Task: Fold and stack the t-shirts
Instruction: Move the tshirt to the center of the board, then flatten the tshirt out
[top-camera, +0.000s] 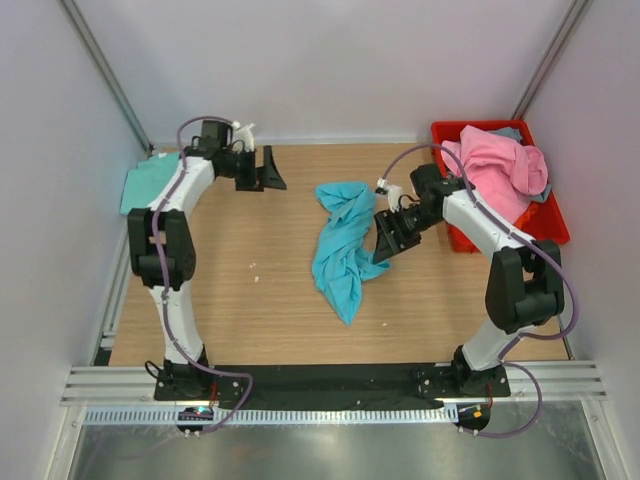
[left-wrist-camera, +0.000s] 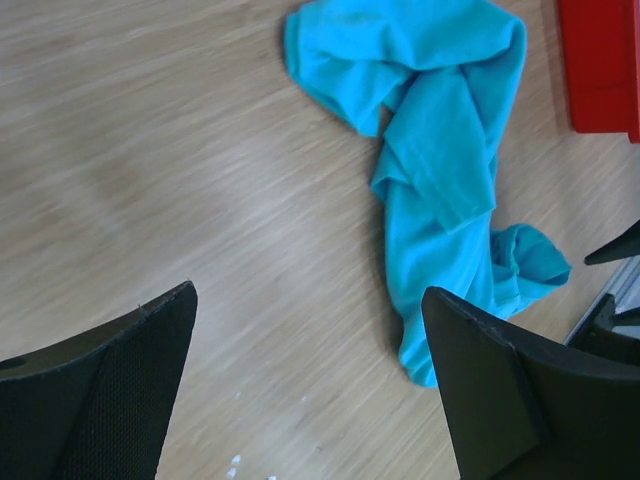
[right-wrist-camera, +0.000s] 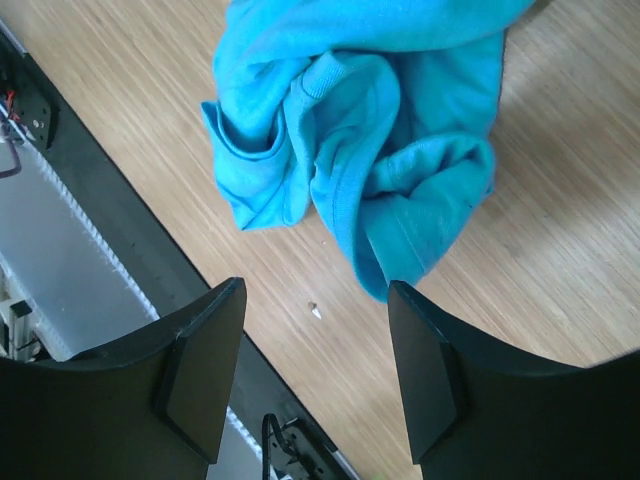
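Left pincer (top-camera: 268, 168): fingers spread wide, with nothing between them. It hangs over bare wood left of the middle of the table (top-camera: 230, 300), a short way from the turquoise shirt.
Right pincer (top-camera: 385, 240): only partly open and not holding anything. It sits just beside the right edge of the turquoise shirt, and in its own camera only wood shows between the two fingers. One fingertip (right-wrist-camera: 398, 295) is very near a fold of the cloth, but I cannot tell whether it touches.
Turquoise shirt (top-camera: 343, 240): lies crumpled in a long, twisted heap in the middle of the table, unfolded.
Mint-green shirt (top-camera: 148, 182): lies flat at the far left edge of the table, behind the left arm.
Pink shirt (top-camera: 500, 165): heaped in the red bin (top-camera: 548, 225).
Grey-blue shirt (top-camera: 507, 131): only a sliver shows behind the pink one, inside the same bin.
Red bin: stands at the far right corner of the table, close behind the right arm.
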